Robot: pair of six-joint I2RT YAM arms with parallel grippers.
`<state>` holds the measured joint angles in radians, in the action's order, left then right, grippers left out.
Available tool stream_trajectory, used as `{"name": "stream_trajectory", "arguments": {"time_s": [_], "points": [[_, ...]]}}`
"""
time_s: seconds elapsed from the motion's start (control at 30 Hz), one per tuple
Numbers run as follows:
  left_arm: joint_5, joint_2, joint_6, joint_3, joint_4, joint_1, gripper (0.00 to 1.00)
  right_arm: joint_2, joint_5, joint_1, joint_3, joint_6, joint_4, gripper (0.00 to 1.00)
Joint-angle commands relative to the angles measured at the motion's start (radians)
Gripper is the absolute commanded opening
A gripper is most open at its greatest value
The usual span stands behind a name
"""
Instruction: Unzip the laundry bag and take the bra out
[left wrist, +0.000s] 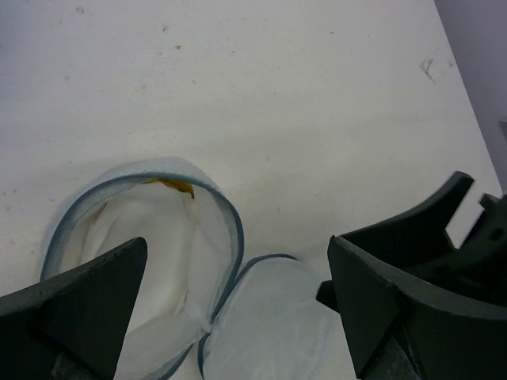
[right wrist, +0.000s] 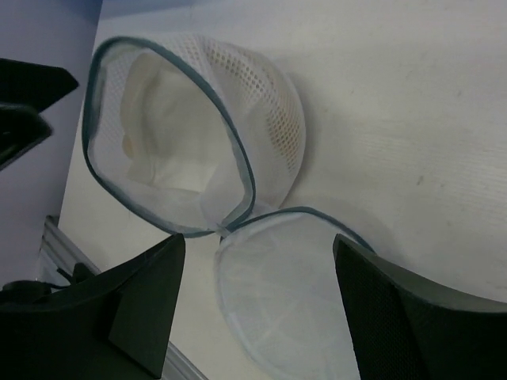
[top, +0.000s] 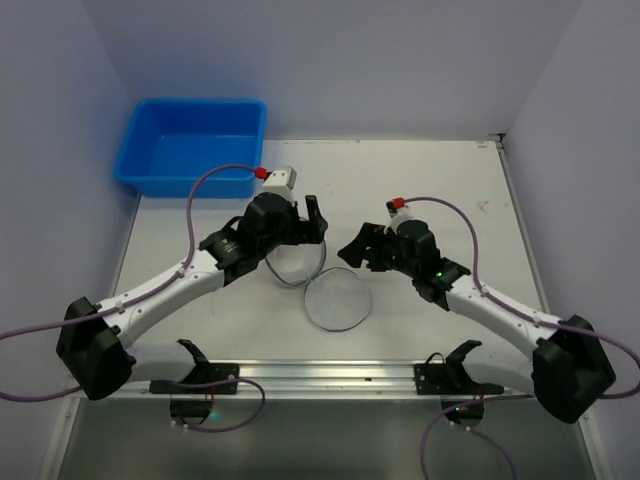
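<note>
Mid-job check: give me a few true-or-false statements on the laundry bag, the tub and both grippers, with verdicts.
1. The laundry bag is unzipped, its round lid flap lying flat on the table. True.
2. The left gripper is shut on the bag's rim. False: it is open and holds nothing.
3. White fabric lies inside the bag. True.
4. The bag sits in the blue tub. False: it is on the table between the grippers; the tub is at the far left corner.
5. The right gripper holds the bra. False: it is open and empty.
</note>
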<state>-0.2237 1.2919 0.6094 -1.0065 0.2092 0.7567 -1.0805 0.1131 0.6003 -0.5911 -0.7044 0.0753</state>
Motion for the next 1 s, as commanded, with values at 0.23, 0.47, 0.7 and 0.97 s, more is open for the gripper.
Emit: {"name": "stream_trajectory", "arguments": {"time_s": [0.23, 0.47, 0.7, 0.97], "points": [[-0.04, -0.12, -0.013, 0.105, 0.036, 0.001, 0.95, -0.406, 0.135, 0.047, -0.18, -0.067, 0.277, 0.76], [-0.037, -0.08, -0.019, 0.098, 0.027, 0.001, 0.93, -0.548, 0.189, 0.047, -0.208, -0.063, 0.334, 0.65], [-0.078, 0.01, -0.005, 0.097, 0.015, 0.0, 0.91, -0.538, 0.206, 0.049, -0.194, -0.033, 0.327, 0.13], [-0.193, 0.079, -0.046, 0.071, 0.015, 0.001, 0.92, -0.472, 0.183, 0.05, -0.187, 0.016, 0.195, 0.0]]}}
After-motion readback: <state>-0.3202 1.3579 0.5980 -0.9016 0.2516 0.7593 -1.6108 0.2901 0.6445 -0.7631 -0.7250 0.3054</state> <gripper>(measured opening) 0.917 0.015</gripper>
